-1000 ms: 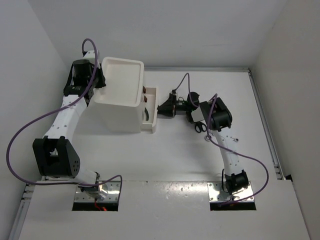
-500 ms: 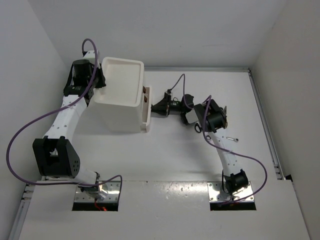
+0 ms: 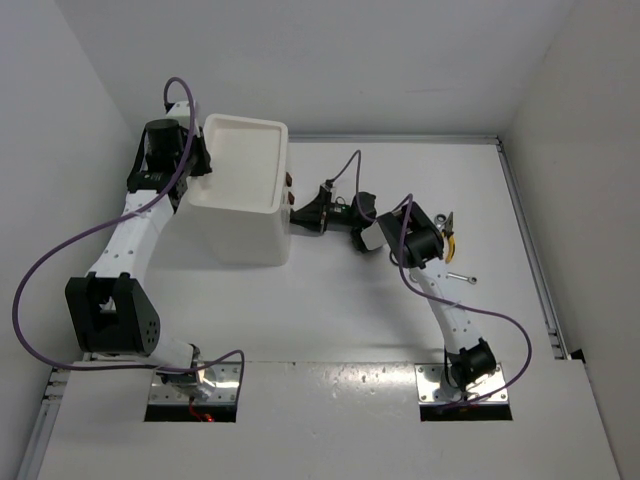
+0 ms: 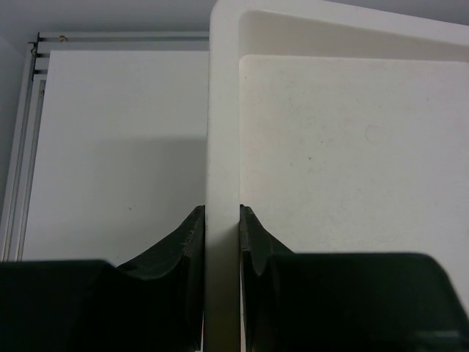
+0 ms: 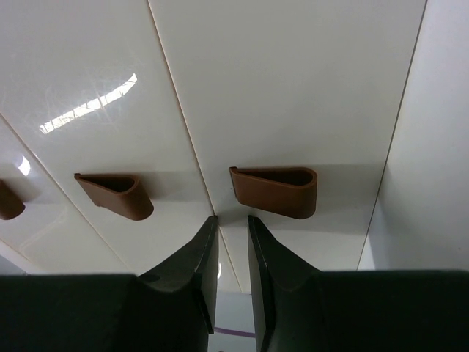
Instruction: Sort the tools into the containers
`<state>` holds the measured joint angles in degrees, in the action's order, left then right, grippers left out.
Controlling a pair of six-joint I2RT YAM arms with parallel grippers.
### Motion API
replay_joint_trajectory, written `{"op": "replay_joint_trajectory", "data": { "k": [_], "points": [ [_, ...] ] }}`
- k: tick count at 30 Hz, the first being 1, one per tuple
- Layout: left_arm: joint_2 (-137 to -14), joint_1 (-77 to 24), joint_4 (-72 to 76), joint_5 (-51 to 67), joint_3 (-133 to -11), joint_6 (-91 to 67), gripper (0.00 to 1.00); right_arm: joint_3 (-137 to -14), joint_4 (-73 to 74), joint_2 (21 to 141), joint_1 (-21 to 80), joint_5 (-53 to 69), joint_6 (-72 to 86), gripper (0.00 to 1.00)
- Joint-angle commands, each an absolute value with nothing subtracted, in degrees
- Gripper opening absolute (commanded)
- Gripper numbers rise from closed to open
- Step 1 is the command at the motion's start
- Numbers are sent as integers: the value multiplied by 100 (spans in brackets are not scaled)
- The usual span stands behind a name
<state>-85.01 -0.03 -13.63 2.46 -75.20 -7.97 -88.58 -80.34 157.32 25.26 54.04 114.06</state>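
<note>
The tall white box [image 3: 240, 215] stands at the back left, its shallow top tray [image 3: 245, 160] bare. My left gripper [image 4: 222, 213] is shut on the tray's rim [image 4: 222, 110]. The right gripper [image 3: 297, 213] reaches left, its tips against the box's drawer side. In the right wrist view its jaws [image 5: 232, 218] stand a narrow gap apart with nothing between them, touching a white drawer front [image 5: 293, 88] just below a dark red handle [image 5: 275, 192]. Yellow-handled pliers [image 3: 449, 228] and a slim silver wrench [image 3: 462, 277] lie on the table right of that arm.
A second dark red handle [image 5: 110, 194] sits on the neighbouring drawer front. White walls close in left, back and right, with a metal rail [image 3: 525, 240] along the table's right edge. The right arm [image 3: 420, 245] and its purple cable stretch across the middle.
The right arm has swung left and pushed the open drawer flush into the box, its jaws narrowing. Moving off, it uncovered the yellow pliers. The left gripper has stayed put.
</note>
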Motion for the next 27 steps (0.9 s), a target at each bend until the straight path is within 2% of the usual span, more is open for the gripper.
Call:
{"op": "replay_joint_trajectory", "data": {
  "k": [1, 6, 9, 13, 20, 23, 24, 25, 26, 27],
  "points": [
    [-8982, -44, -2180, 650, -6952, -1169, 0, -8859, -8367, 16277, 2795, 5150, 12243, 21],
    [-8982, -44, -2180, 650, -6952, -1169, 0, -8798, -8498, 16277, 2795, 5150, 12313, 21],
    [-8982, -44, -2180, 650, -6952, -1169, 0, -8352, -8560, 15953, 2585, 5282, 12138, 28],
    [-8982, -44, -2127, 650, -6952, -1169, 0, -7727, -8561, 15286, 2189, 5607, 11831, 34],
    [-8982, -44, -2127, 650, -6899, -1169, 0, -6856, -8035, 13827, 1477, 5959, 10777, 38],
    [-8930, -44, -2127, 650, -6899, -1169, 0, -6645, -6422, 12966, 1301, 5968, 9813, 42],
    [-8930, -44, -2127, 650, -6899, -1169, 0, -6645, -5763, 12720, 1301, 5785, 8834, 44],
    [-8930, -44, -2127, 720, -6899, -1169, 0, -6645, -4373, 12291, 1301, 5661, 8320, 46],
    [-8877, -44, -2127, 721, -6899, -1169, 0, -6749, -3846, 12165, 1301, 5556, 7645, 46],
    [-8877, -44, -2127, 721, -6899, -1169, 0, -6889, -3832, 12164, 1353, 5607, 7638, 46]
  ]
}}
